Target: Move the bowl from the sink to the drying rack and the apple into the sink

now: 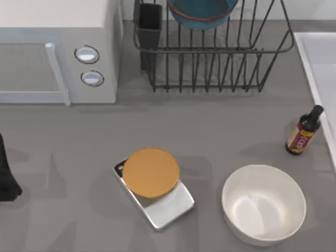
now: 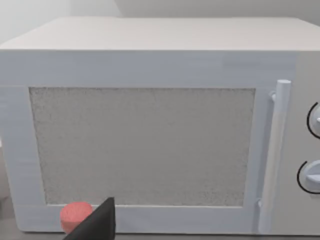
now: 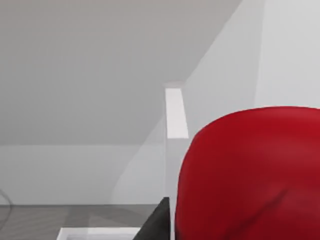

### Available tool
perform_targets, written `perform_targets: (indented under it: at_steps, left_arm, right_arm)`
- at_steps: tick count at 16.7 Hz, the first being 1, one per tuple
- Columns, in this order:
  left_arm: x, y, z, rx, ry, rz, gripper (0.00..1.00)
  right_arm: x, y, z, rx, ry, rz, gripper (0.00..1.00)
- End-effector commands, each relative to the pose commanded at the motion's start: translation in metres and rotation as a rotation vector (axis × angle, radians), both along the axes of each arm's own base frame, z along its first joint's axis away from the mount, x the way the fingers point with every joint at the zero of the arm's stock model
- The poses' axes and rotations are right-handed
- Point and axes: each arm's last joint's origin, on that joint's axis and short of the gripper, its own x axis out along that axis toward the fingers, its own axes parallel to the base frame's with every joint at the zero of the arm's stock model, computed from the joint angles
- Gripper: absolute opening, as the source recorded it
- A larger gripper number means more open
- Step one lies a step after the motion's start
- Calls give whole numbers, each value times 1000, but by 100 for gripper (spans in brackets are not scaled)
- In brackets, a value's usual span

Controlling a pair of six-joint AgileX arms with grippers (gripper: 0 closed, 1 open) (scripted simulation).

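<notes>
**Bowl in the rack, apple at the right gripper**

While the bowl (image 1: 202,13) sits in the drying rack (image 1: 220,58) at the frame's upper middle, the apple (image 3: 250,175) looms against the right wrist camera near the sink (image 1: 320,79). I cannot tell either gripper's finger state.

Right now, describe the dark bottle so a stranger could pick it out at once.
Start at the pale sink along the table's right edge. Just beside its raised rim stands the dark bottle, behind the white bowl. It is the one slim dark thing there, with a black cap and a red-and-yellow label.
</notes>
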Motion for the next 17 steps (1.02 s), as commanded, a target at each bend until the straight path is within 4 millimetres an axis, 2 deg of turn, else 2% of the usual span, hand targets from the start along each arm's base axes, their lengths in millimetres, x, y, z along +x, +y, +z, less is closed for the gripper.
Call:
perform_targets:
  at_steps: [5, 7, 9, 12, 17]
  left_arm:
    - [0, 0, 0, 0, 0, 0, 100]
    - [0, 0, 0, 0, 0, 0, 100]
    - [0, 0, 0, 0, 0, 0, 100]
    - [0, 0, 0, 0, 0, 0, 100]
    - [0, 0, 0, 0, 0, 0, 100]
  right_arm:
    - [2, 1, -1, 4, 3, 3, 0]
    - [4, -1, -9, 6, 7, 8, 0]
    - [9, -4, -25, 9, 13, 11, 0]
    - [15, -9, -62, 7, 11, 8, 0]
    - [9, -6, -121, -10, -17, 3, 0]
